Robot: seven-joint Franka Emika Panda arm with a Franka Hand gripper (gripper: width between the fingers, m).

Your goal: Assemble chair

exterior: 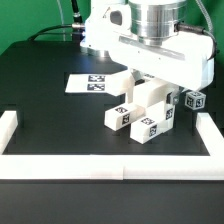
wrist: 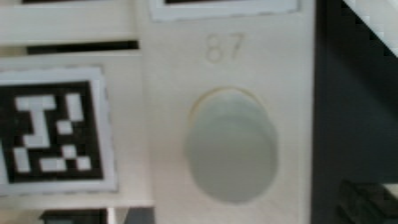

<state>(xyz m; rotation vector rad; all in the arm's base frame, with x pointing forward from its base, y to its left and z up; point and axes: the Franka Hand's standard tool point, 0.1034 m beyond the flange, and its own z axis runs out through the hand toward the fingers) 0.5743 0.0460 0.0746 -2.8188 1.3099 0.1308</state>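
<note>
The chair's white parts stand clustered mid-table as an upright blocky assembly (exterior: 143, 108), with marker tags on its lower blocks (exterior: 148, 127). A small tagged block (exterior: 193, 100) sits just to the exterior view's right of it. My gripper (exterior: 143, 76) hangs straight above the assembly, close to its top. The hand hides the fingers in the exterior view; they stand open, but I cannot see whether they touch it. The wrist view is filled by a white chair part (wrist: 214, 70) with a grey oval recess (wrist: 231, 145) and a marker tag (wrist: 45, 125). Dark fingertips show at the bottom edge there.
The marker board (exterior: 92, 83) lies flat on the black table behind the assembly, toward the exterior view's left. A low white border wall (exterior: 110, 165) runs along the front and both sides. Cables hang at the back.
</note>
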